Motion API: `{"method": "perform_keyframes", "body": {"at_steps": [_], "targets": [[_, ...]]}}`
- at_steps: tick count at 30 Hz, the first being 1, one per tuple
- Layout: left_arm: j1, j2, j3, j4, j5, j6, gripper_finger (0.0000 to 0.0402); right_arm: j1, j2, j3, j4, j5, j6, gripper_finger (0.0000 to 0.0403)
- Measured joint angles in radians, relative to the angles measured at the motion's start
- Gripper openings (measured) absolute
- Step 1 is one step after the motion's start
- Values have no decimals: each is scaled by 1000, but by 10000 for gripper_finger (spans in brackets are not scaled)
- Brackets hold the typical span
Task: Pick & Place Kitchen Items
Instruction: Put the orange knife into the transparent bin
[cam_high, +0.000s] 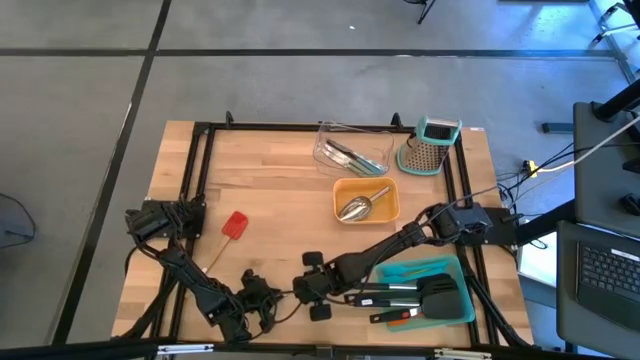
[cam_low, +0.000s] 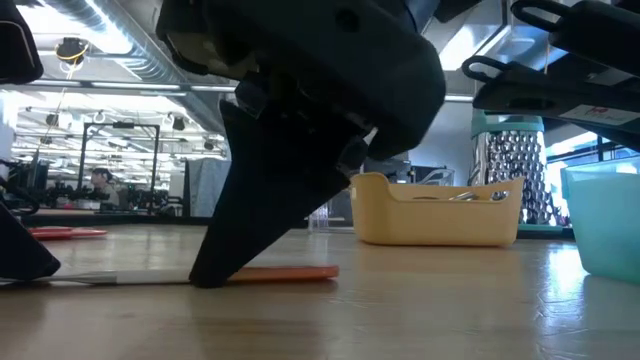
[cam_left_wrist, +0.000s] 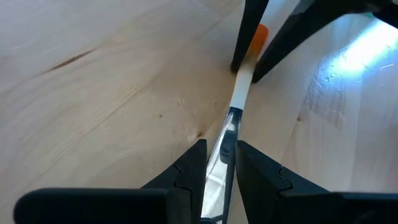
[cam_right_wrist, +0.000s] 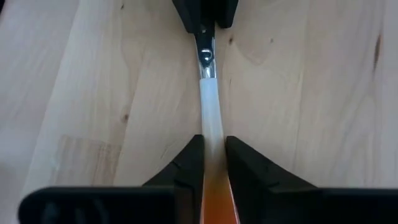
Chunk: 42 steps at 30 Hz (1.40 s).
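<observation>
**Both pincers on one slim tool**

The pale wooden tabletop stands on a grey floor. My left pincer pinches the tool's shiny metal end; my right pincer is pressed onto its white-to-orange handle, low at the front edge. My arms hide most of it from above. A red spatula lies near.

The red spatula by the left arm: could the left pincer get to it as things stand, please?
Probably not right away. The left pincer is shut on the steel end of a knife, whose orange end the right pincer also grips. The red spatula itself lies uncovered on the table nearby.
</observation>
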Motion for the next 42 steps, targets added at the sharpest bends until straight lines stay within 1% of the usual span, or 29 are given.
{"method": "perform_keyframes", "body": {"at_steps": [3,6,9,12,14,16,19,21,25,27,29,31,33,34,38,42], "targets": [[0,0,0,14,-3,21,79,-5,0,0,0,-45,6,59],[-5,-4,0,29,-15,88,79,-5,0,0,1,-54,23,55],[-25,-10,-4,61,-57,233,79,-9,0,0,1,-79,31,54],[-48,-13,-4,125,-75,426,79,-24,0,0,3,-169,57,54],[-56,-17,-1,148,-66,510,79,-32,0,0,6,-205,72,53],[-49,-17,-2,138,-39,553,79,-42,0,0,7,-250,75,53],[-26,-18,0,126,-7,577,84,-57,0,0,9,-313,88,53],[-14,-19,0,112,-9,584,90,-69,2,0,11,-351,98,53],[4,-20,1,109,-16,642,108,-81,3,0,13,-385,99,52],[4,-19,7,105,-49,677,117,-85,4,0,13,-388,99,52],[2,-19,28,85,-120,712,124,-87,4,0,13,-390,94,52],[0,-19,54,84,-169,749,128,-87,4,0,13,-390,94,52],[-8,-19,74,84,-191,792,130,-86,4,0,13,-388,93,52],[-9,-19,78,80,-186,799,130,-86,4,0,13,-387,92,52],[3,-20,79,46,-97,761,130,-86,4,0,14,-388,90,52],[7,-20,79,-63,-49,679,130,-88,4,0,17,-410,90,52]]}}
